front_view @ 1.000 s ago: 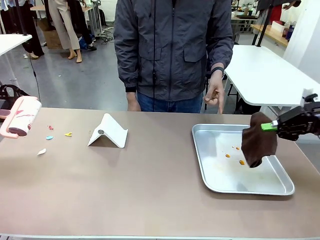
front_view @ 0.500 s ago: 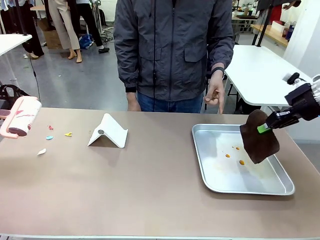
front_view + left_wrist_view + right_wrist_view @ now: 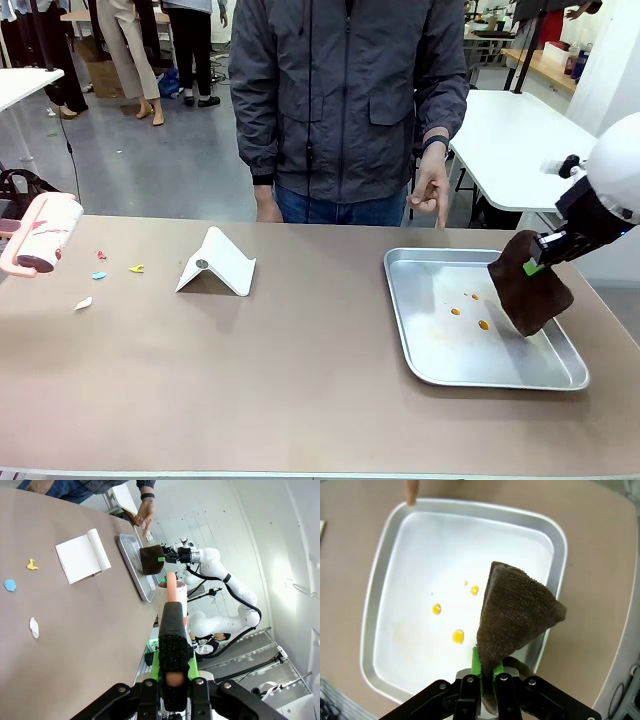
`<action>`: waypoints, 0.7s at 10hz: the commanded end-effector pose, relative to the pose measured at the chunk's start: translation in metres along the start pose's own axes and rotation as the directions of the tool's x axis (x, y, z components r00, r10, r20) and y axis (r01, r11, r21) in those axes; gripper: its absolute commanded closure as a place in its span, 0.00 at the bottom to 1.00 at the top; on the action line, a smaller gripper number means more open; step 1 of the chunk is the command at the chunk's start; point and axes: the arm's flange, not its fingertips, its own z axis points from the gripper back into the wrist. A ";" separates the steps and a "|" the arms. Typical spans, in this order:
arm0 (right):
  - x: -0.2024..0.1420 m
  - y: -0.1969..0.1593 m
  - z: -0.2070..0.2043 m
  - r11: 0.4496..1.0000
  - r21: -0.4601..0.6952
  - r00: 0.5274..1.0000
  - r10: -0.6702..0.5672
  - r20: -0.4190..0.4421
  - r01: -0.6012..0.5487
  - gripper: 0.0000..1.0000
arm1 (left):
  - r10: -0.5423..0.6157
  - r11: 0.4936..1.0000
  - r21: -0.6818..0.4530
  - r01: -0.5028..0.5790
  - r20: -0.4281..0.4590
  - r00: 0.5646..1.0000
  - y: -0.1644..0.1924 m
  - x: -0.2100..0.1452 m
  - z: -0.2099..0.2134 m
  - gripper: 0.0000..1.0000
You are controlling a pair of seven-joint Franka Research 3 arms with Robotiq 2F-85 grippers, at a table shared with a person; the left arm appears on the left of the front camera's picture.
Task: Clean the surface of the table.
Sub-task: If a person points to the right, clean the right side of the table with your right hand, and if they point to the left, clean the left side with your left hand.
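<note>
Brown terry cloth (image 3: 517, 615), pinched between the closed jaws of the right gripper (image 3: 485, 675), hangs over the right side of the silver tray (image 3: 400, 300), just beside the orange droplets (image 3: 458, 636) on its floor. The left gripper (image 3: 173, 672) is clamped on the handle of a pink lint roller (image 3: 42, 232), raised at the left end of the table (image 3: 300, 390), which spans the foreground of the front view. Judged progress is early: the droplets look unwiped, and coloured paper scraps (image 3: 100, 275) lie on the tabletop, left of a white folded card (image 3: 220, 262). The right wrist view resolves separate droplets and the cloth's pile, mere specks from the front. The left wrist view gives the grip on the roller handle, which the front view cuts off at its left edge.
</note>
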 end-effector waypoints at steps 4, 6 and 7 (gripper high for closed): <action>0.021 0.006 -0.055 0.997 -0.001 0.996 -0.077 -0.055 0.077 0.91 | 0.009 1.000 -0.001 -0.009 0.006 1.000 -0.007 -0.003 -0.004 1.00; 0.022 0.009 -0.078 0.990 0.089 0.992 -0.107 -0.071 0.113 0.91 | 0.009 1.000 -0.001 -0.009 0.006 1.000 -0.007 -0.003 -0.004 1.00; 0.021 0.011 -0.086 0.982 0.135 0.989 -0.119 -0.089 0.130 0.91 | 0.009 1.000 -0.001 -0.009 0.006 1.000 -0.007 -0.003 -0.004 1.00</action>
